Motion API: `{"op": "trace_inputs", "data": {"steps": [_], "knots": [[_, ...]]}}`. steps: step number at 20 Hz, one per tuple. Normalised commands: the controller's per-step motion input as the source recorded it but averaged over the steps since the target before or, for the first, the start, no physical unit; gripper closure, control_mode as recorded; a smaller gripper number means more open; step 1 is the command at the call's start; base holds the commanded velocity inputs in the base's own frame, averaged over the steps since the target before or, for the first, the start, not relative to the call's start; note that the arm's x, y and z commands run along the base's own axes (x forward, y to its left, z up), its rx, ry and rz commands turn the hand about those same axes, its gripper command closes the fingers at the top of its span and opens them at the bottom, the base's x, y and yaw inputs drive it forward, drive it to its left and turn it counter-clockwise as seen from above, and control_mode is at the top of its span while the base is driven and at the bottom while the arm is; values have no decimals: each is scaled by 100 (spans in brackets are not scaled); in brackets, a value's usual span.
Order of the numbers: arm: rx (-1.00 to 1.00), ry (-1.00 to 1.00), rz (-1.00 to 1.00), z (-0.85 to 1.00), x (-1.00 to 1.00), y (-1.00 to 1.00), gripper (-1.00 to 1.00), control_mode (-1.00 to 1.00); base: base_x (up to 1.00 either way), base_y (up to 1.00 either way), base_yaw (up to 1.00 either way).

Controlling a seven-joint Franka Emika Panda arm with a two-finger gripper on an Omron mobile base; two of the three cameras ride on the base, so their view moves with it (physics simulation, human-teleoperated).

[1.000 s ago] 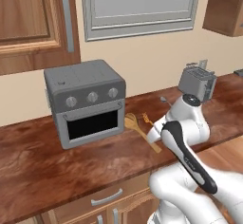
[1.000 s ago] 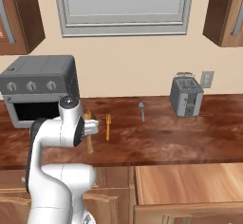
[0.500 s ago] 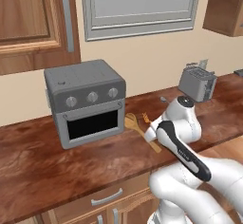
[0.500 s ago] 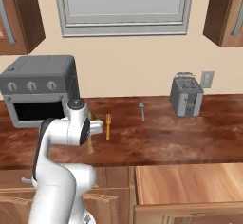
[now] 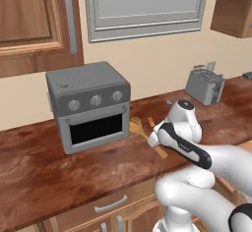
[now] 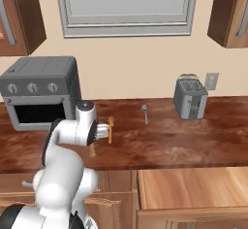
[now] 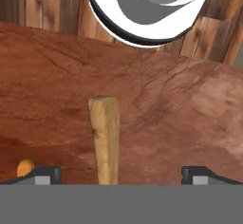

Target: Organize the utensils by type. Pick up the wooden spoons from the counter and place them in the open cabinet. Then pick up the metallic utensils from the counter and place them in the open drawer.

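**Lining up on the spoon, nothing grabbed yet**

So the spoon (image 5: pixel 139 128) is lying flat on the counter (image 5: pixel 59 177) just to the right of the toaster oven (image 5: pixel 88 105), bowl end near the oven's corner and handle running out toward me. In the hand view the handle (image 7: pixel 105 137) comes straight up between my two fingertips (image 7: pixel 42 174), blunt end pointing away, which I figure is why the hand sits where it does: straddling the shaft so I can pinch across it. My pincer (image 7: pixel 121 175) is spread as wide as it goes and holds nothing.

The fork (image 6: pixel 110 129) sits just beside the spoon, roughly parallel. A sliver of orange pokes in at the bottom left of the hand view, near my left tip, so I'd guess there's some risk of nudging it on the way down.

The drawer (image 6: pixel 193 187) is pulled out below the counter on my right, ready for the fork later.

What I can't make out: my own arm covers most of the spoon's handle from both base cameras. Whether my tips touch the counter is also hard to say.

There's also a small grey spoon (image 6: pixel 145 112) near the toaster (image 6: pixel 190 97).
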Motion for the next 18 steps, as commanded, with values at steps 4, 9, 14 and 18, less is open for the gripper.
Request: {"op": "trace_inputs", "data": {"steps": [4, 9, 14, 18], "knots": [[0, 0, 0, -63, 8, 0, -100, -100, 0, 0, 0], [-1, 0, 0, -63, 8, 0, -100, -100, 0, 0, 0], [-2, 0, 0, -57, 0, 9, -100, -100, 0, 0, 0], [-3, 0, 0, -52, 0, 19, -100, -100, 0, 0, 0]]}}
